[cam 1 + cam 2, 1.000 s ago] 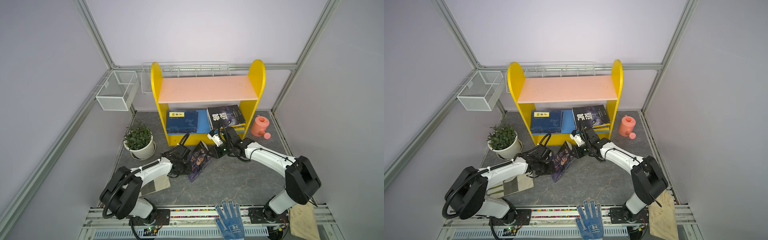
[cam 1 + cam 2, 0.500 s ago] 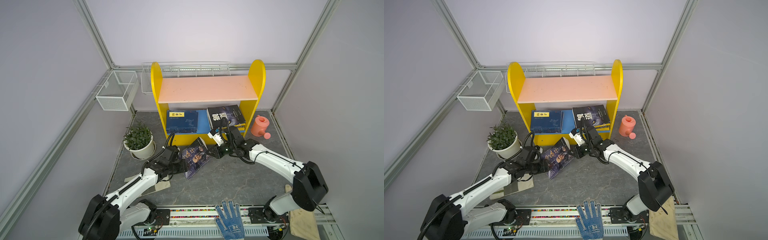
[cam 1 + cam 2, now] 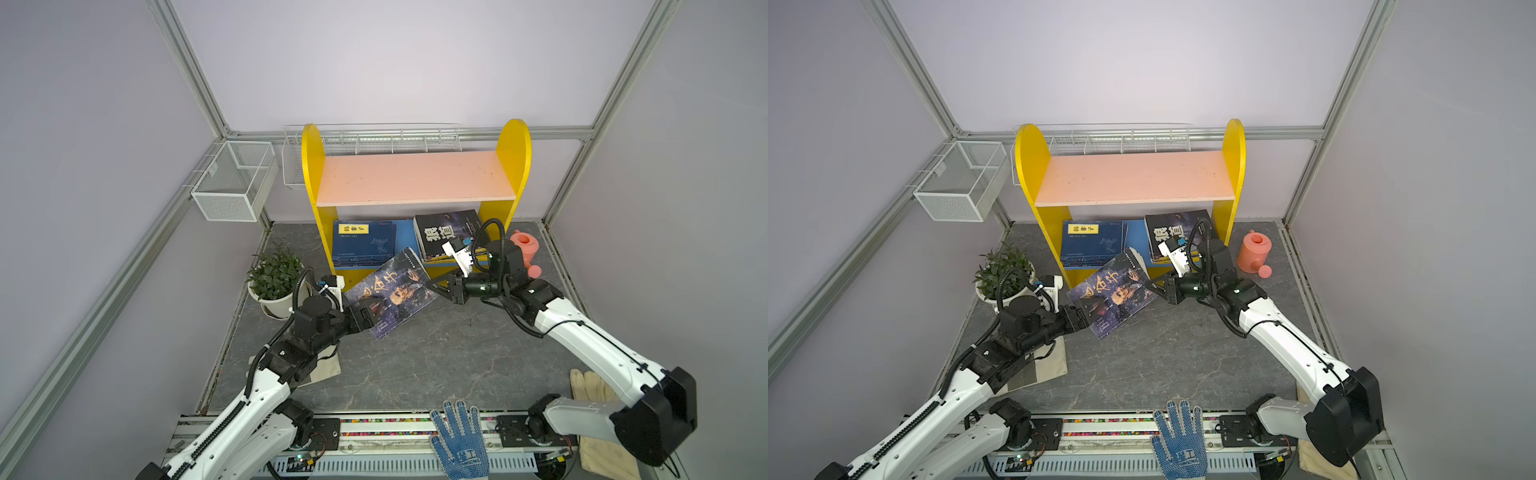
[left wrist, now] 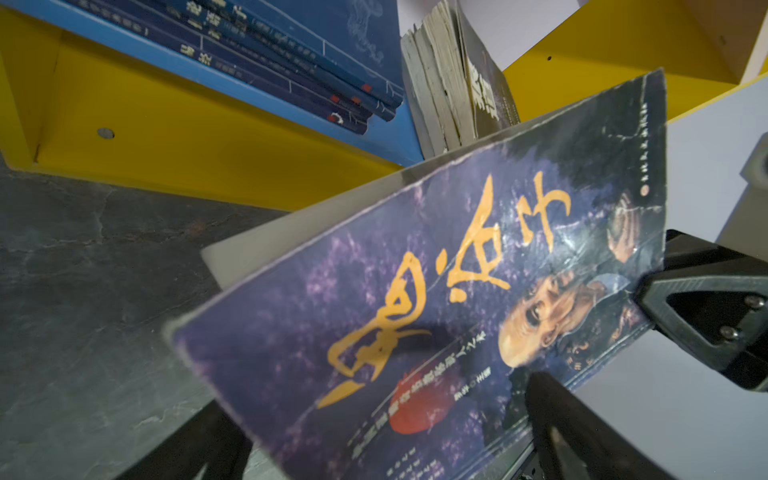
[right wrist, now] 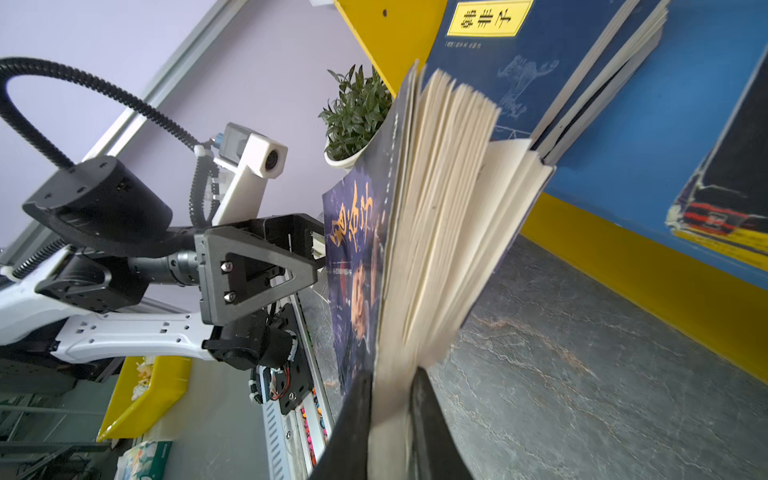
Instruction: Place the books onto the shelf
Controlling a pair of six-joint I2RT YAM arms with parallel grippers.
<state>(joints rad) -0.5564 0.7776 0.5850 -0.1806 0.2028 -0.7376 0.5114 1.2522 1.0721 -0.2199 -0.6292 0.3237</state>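
Note:
A dark purple book with gold calligraphy and a portrait hangs tilted in front of the shelf. My right gripper is shut on its page edge. My left gripper is open; its fingers stand wide apart on either side of the book's lower corner. On the blue lower board lie stacked navy books and a dark stack. The pink upper board is bare.
A potted plant stands left of the shelf and a pink watering can right of it. White wire baskets hang on the left and back walls. A cloth lies under my left arm, a blue glove at the front rail.
My left gripper has opened and let go of the book while its arm drew back to the front left. The book, held by my right gripper, has tipped cover-up.

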